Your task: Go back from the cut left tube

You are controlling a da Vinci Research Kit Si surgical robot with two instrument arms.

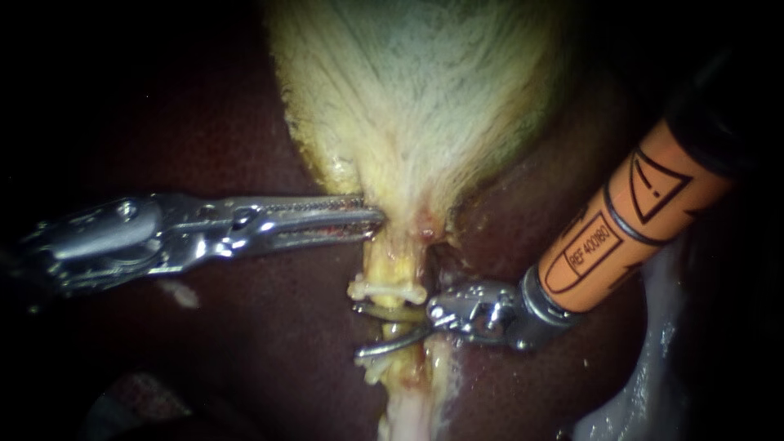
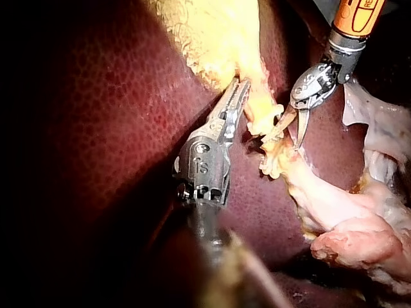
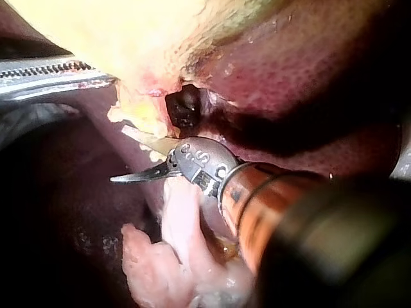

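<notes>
Orange-sleeved, the right instrument (image 1: 361, 331) enters from 2 o'clock. Its two curved blades stand apart, straddling the tube (image 1: 392, 263) at 6 o'clock of one white clip (image 1: 388, 290); any cut there is hard to make out. The left instrument (image 1: 376, 219), level from 9 o'clock, pinches the gallbladder (image 1: 425, 98) neck.

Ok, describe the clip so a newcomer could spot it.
Follow the pale gallbladder down to the narrow yellow tube below its neck. The clip is the small white bar lying across that tube, just above the right instrument's open jaws. Unlike those metal jaws, it is matte white with knobbed ends.
</notes>
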